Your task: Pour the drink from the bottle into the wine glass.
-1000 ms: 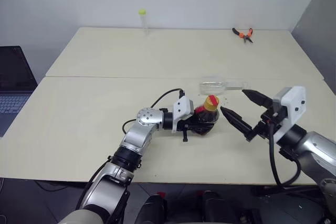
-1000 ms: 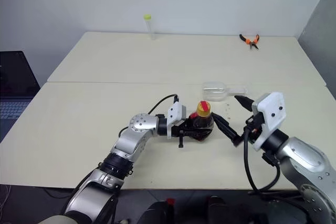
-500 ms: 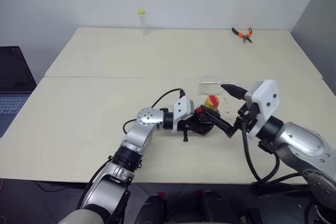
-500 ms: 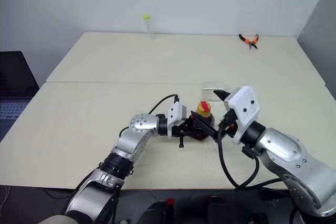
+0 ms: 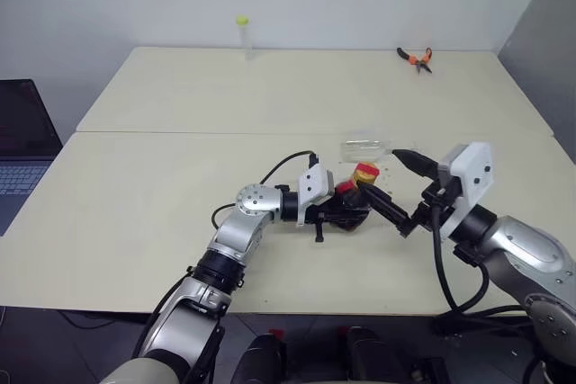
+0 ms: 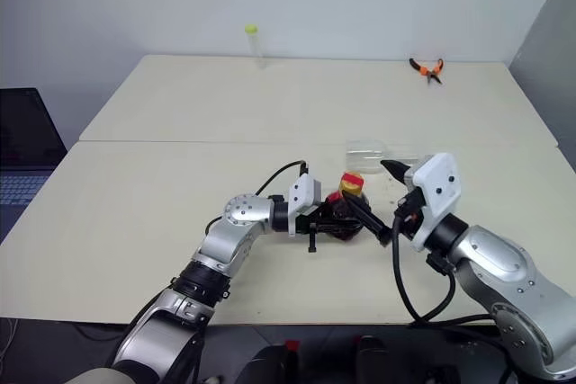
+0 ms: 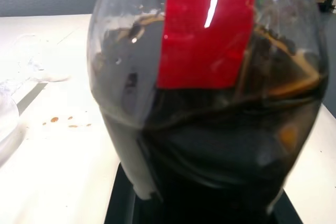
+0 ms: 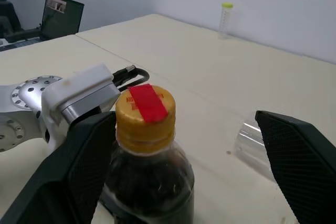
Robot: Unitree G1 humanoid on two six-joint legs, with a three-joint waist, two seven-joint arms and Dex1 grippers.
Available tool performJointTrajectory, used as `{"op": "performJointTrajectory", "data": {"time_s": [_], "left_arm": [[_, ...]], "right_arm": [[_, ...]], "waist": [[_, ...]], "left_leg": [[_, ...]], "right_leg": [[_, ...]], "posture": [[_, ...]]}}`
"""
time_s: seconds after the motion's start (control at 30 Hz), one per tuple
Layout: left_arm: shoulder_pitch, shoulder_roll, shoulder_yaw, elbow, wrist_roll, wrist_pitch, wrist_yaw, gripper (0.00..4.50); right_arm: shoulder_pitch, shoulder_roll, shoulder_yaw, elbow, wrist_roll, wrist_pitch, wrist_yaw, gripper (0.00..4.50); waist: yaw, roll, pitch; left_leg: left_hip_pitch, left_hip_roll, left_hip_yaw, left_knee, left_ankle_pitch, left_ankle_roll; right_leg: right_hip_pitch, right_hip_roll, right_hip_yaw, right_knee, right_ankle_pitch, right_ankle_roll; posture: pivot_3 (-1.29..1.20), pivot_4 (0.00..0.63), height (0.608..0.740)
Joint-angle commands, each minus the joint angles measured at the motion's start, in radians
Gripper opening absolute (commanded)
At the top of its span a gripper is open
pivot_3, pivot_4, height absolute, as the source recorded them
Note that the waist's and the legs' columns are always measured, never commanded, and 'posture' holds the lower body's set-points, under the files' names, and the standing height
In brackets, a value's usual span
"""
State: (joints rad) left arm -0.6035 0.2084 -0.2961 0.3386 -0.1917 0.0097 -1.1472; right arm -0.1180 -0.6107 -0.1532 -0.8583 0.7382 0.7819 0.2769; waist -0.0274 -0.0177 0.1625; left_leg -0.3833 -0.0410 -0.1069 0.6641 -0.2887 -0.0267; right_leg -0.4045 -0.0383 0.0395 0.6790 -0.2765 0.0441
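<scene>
Pale grey walls close off the room behind a large cream table (image 5: pixel 180 213) made of two tops pushed together, a seam running across between them. At the left edge sits an open laptop (image 5: pixel 22 146). Far back on the table stands a thin clear tube (image 5: pixel 243 35) with a yellow-green top, and orange-handled pliers (image 5: pixel 416 58) lie toward the far right corner.

Near the middle of the front top, the left gripper (image 5: pixel 346 213) reaches in from the left and is clamped tight on the bottle (image 5: pixel 353 197), gripping its rounded lower body. From the left wrist camera the bottle's body shows up close, the red label band over the drink (image 7: pixel 210 156), which is dark, almost black, and reaches well up the body. The bottle stands upright on the table with its yellow cap (image 8: pixel 145 114) still on; a strip of red tape crosses the cap's top.

The right gripper (image 5: pixel 393 183) comes in from the right with its two black fingers (image 8: pixel 299 161) spread wide, holding nothing. One finger lies close beside the cap and neck, the other well off toward the far side; whether the near finger touches the cap cannot be told.

The wine glass (image 5: pixel 364 147) lies tipped on its side just behind the bottle. A few small brown specks (image 7: pixel 63 121) dot the table near it.
</scene>
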Motion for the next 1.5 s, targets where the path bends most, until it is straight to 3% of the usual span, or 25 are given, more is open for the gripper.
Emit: {"op": "performJointTrajectory", "data": {"time_s": [0.03,0.3,0.6,1.0,1.3,1.33,1.5], "left_arm": [[-0.022,-0.003,0.011,-0.017,-0.007,-0.033,-0.008,0.72],[-0.023,-0.003,0.011,-0.01,-0.007,-0.041,-0.009,0.72],[-0.018,-0.005,0.008,-0.014,-0.006,-0.04,-0.006,0.72],[-0.02,-0.005,0.006,-0.015,-0.006,-0.041,-0.008,0.72],[-0.016,-0.004,0.006,-0.025,-0.007,-0.037,-0.005,0.72],[-0.015,-0.003,0.006,-0.027,-0.007,-0.037,-0.005,0.72],[-0.009,-0.002,0.005,-0.033,-0.007,-0.033,-0.002,0.72]], "right_arm": [[0.028,-0.029,-0.088,-0.037,0.051,0.0,0.018,4.5],[0.152,-0.16,-0.191,-0.059,0.161,0.026,0.125,4.5],[-0.032,-0.02,-0.006,-0.037,0.096,0.027,-0.074,4.5],[-0.089,0.044,0.088,-0.001,0.043,0.022,-0.095,4.5],[-0.086,0.074,0.088,0.01,0.044,0.009,-0.083,1.45],[-0.085,0.081,0.084,0.01,0.047,0.008,-0.082,1.26],[-0.072,0.154,0.038,0.017,0.126,-0.015,-0.096,1.26]], "waist": [[0.0,0.0,0.0],[0.0,0.0,0.0],[-0.001,0.0,0.0],[-0.001,0.0,0.0],[-0.001,0.0,0.0],[-0.001,0.0,0.0],[-0.001,0.0,0.0]], "left_leg": [[0.0,0.0,0.0,0.0,0.0,0.0],[0.0,0.0,0.0,0.0,0.0,0.0],[0.0,0.001,0.0,0.0,0.0,0.0],[0.0,0.0,-0.001,0.0,0.0,0.0],[0.0,0.0,-0.001,0.0,0.0,0.0],[0.0,0.0,-0.001,0.0,0.0,0.0],[0.0,0.0,-0.001,0.0,0.0,0.0]], "right_leg": [[0.0,0.0,0.0,0.0,0.0,0.0],[0.0,0.0,0.0,0.0,0.0,0.0],[0.0,0.001,0.0,0.0,0.0,0.0],[0.0,0.0,0.0,0.0,0.0,0.0],[0.0,0.0,0.0,0.0,0.0,0.0],[0.0,0.0,0.0,0.0,0.0,0.0],[0.0,0.0,0.0,0.0,0.0,0.0]], "posture": [[0.0,0.15,0.74],[0.0,0.15,0.74],[0.0,0.15,0.74],[0.0,0.15,0.74],[0.0,0.15,0.74],[0.0,0.15,0.74],[0.0,0.15,0.74]]}}
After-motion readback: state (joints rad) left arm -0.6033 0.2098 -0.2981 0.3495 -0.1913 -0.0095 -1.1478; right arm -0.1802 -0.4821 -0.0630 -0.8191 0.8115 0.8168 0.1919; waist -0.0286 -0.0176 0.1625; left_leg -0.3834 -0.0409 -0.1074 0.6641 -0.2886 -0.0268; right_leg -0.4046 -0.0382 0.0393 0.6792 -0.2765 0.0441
